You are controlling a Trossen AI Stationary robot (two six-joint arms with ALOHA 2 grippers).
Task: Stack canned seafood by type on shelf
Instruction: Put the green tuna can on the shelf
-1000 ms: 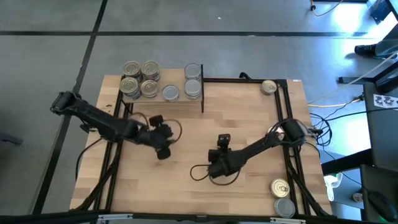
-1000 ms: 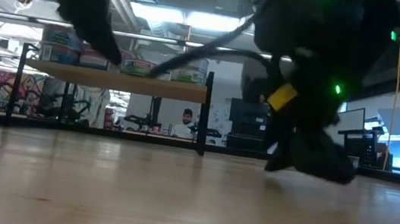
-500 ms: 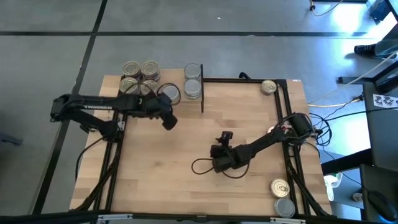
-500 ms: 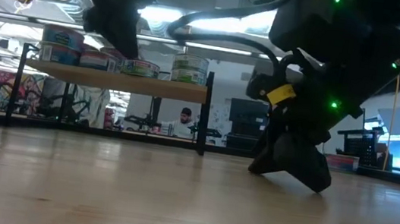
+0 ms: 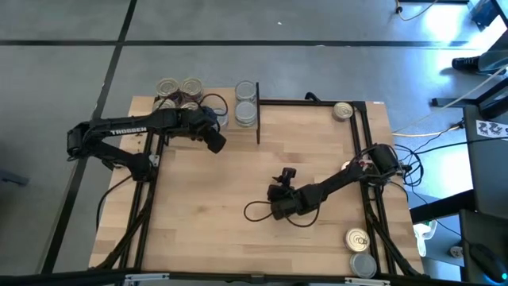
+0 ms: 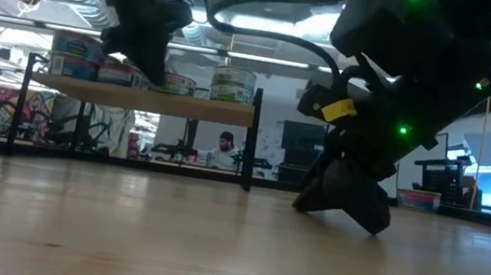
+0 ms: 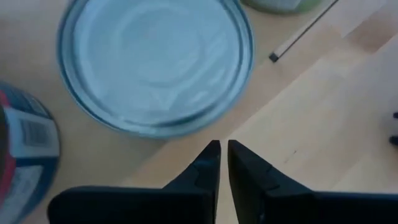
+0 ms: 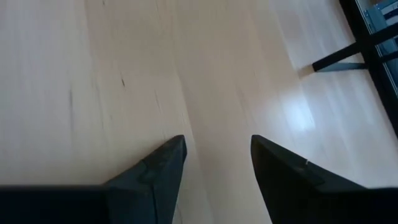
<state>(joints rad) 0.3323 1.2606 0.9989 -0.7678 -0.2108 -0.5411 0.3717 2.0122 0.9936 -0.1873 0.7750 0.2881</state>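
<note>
The shelf (image 5: 238,135) stands at the table's far left and carries several tins. Gold-lidded tins (image 5: 179,87) sit at its left. Silver-topped tins (image 5: 246,102) sit at its right, stacked two high in the low view (image 6: 233,84). My left gripper (image 5: 217,144) (image 6: 150,71) is shut and hovers over the shelf's near edge, beside a single silver-topped tin (image 7: 155,62). Its fingertips (image 7: 222,151) touch nothing. My right gripper (image 5: 275,210) (image 8: 217,155) is open, low over bare tabletop near the table's middle.
One gold-lidded tin (image 5: 343,111) stands at the table's far right. A gold one (image 5: 357,238) and a silver one (image 5: 363,264) stand at the near right corner. A red-labelled tin (image 7: 18,155) is close beside my left gripper. Black frame rails (image 5: 313,102) edge the table.
My left gripper has travelled from the table's left middle toward the far edge and upward, ending over the shelf's near edge by the silver tin, now shut. My right gripper has shifted slightly toward the table's left, staying low and open.
</note>
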